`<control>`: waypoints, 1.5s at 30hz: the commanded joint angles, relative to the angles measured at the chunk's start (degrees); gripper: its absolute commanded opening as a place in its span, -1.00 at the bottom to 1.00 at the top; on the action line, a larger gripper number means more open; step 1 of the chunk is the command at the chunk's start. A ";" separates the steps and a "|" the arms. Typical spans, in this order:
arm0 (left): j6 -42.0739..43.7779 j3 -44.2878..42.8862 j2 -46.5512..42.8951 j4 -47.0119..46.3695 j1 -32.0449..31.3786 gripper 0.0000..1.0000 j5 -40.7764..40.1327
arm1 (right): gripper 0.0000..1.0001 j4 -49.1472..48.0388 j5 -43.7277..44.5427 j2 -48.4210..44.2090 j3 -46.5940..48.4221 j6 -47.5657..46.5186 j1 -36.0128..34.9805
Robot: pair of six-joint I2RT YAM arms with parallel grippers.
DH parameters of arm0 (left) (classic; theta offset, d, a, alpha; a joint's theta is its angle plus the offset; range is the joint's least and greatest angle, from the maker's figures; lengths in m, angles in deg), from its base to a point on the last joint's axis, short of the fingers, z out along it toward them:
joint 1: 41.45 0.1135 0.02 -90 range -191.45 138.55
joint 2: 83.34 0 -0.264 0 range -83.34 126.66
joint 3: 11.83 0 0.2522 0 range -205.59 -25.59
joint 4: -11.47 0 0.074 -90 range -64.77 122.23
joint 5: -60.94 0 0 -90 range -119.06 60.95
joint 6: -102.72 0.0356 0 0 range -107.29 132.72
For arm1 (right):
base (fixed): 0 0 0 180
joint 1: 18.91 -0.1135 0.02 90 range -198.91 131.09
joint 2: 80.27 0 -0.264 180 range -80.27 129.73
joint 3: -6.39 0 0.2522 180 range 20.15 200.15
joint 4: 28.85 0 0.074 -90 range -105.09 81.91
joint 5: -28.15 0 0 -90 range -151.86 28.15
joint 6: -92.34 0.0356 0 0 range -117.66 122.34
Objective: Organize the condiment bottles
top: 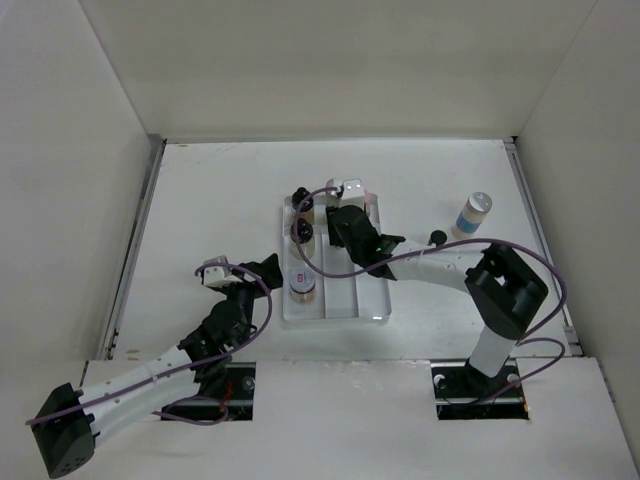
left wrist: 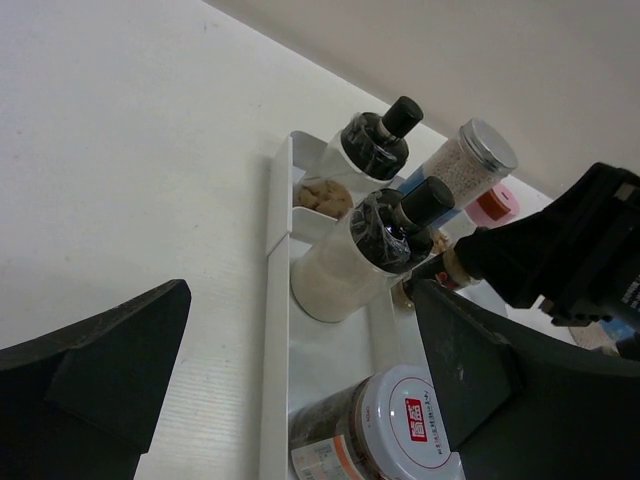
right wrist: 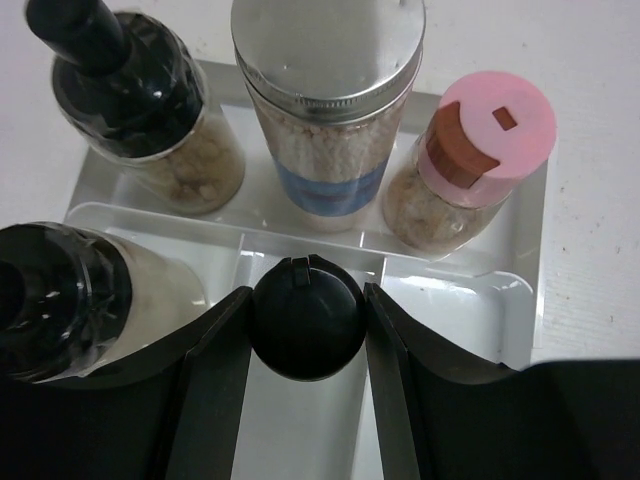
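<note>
White table, bare top. White four-compartment tray lies flat near the middle, long side running front to back. Blue-and-white labelled bottle stands upright on the table, well right of the tray. Small black item sits between them, nearer the bottle; too small to identify.

The tray is white glossy plastic. Top centre, the silver-lidded bottle has a brushed metal lid; the pink-capped bottle beside it, matt plastic. Shiny film wraps the upper-left bottle. The round black cap lower down looks smooth, satin.
</note>
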 commanded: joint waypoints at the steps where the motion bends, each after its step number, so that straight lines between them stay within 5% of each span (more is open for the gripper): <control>1: 0.92 3.53 0.25 -3.63 -0.26 0.95 0.01 | -0.11 -4.13 1.65 1.30 3.41 -0.82 -0.83; 9: 1.01 3.36 1.04 -3.89 -0.09 0.95 0.18 | 0.44 -2.99 6.22 -0.18 2.89 -1.62 -2.42; 15: 1.01 2.83 2.62 -3.89 -0.09 0.95 0.00 | 0.58 -1.05 8.51 -15.89 -4.22 -0.83 -2.34; 20: 1.01 3.01 2.36 -4.07 -0.27 0.95 -0.44 | 0.69 4.81 12.27 -32.68 -14.76 2.77 5.81; 26: 1.01 2.92 2.71 -4.24 -0.35 0.95 -0.70 | 0.86 13.62 12.91 -34.74 -19.52 5.50 18.66; 37: 1.10 3.01 2.54 -4.33 -1.05 0.95 -0.61 | 0.73 12.84 5.08 -30.52 -21.64 8.14 23.15; 45: 1.01 3.01 2.63 -4.33 -0.53 0.96 0.00 | 0.33 10.29 1.31 -25.68 -20.76 9.55 26.58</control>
